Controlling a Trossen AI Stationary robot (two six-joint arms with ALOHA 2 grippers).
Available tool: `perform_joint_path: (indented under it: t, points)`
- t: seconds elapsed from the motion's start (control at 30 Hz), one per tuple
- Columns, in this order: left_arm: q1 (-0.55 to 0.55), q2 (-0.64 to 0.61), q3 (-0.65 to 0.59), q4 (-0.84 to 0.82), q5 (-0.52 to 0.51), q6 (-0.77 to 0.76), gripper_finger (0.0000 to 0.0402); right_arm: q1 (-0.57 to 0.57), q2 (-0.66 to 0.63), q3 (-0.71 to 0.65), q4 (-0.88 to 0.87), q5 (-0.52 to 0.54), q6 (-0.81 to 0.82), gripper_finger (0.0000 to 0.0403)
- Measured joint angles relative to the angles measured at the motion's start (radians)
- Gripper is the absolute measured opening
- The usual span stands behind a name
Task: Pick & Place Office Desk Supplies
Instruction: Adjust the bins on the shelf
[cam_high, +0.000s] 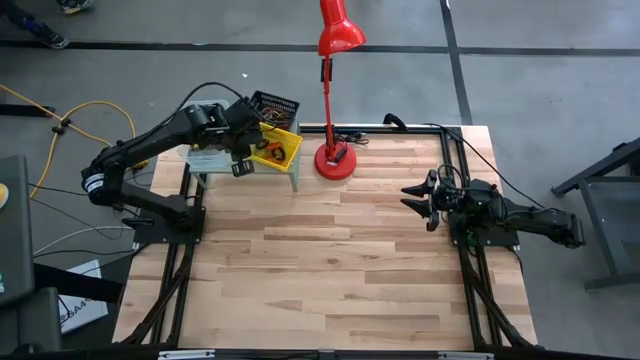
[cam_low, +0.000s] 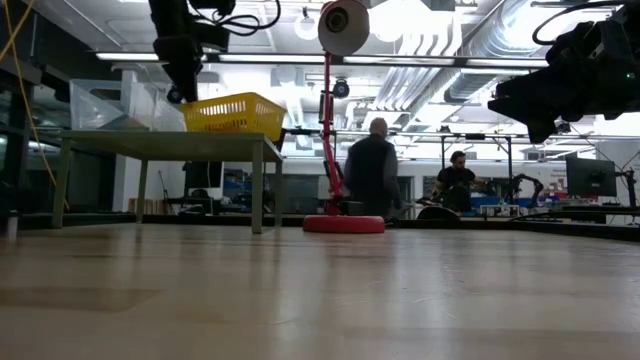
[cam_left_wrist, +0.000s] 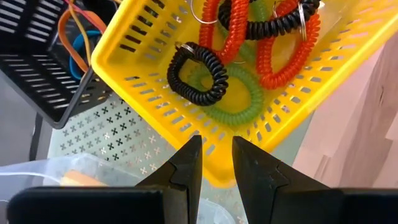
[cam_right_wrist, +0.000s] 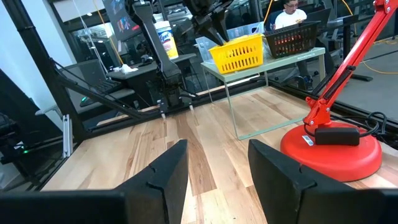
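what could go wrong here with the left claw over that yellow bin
1. The yellow bin sits at the edge of the light-green rack; a push from the left claw, just above its rim, might tip it off.
2. The coiled loops overlap, so lifting one may drag others out.
3. The fingers stand only narrowly apart, perhaps too tight to straddle a coil.

The right claw waits open over the table's right side.

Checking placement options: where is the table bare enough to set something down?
The wood between the lamp base and the right gripper is bare, as is everything nearer. The rack is crowded: yellow bin, black mesh bin, left gripper above.
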Motion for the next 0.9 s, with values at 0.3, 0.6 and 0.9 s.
perform_joint_path:
  t: [0.3,0.6,0.9]
  points:
    - [0.0,-0.005,0.0,0.043,-0.063,0.139,0.0084,0.0,0.0,0.0,0.0,0.0,0.0,0.0155]
    - [-0.076,-0.028,0.057,0.043,-0.027,0.341,0.0083,0.0,0.0,0.0,0.001,0.0,0.0,0.0155]
    - [-0.1,-0.029,0.06,-0.008,0.14,0.338,0.0084,0.0,0.0,0.0,0.001,0.0,0.0,0.0155]
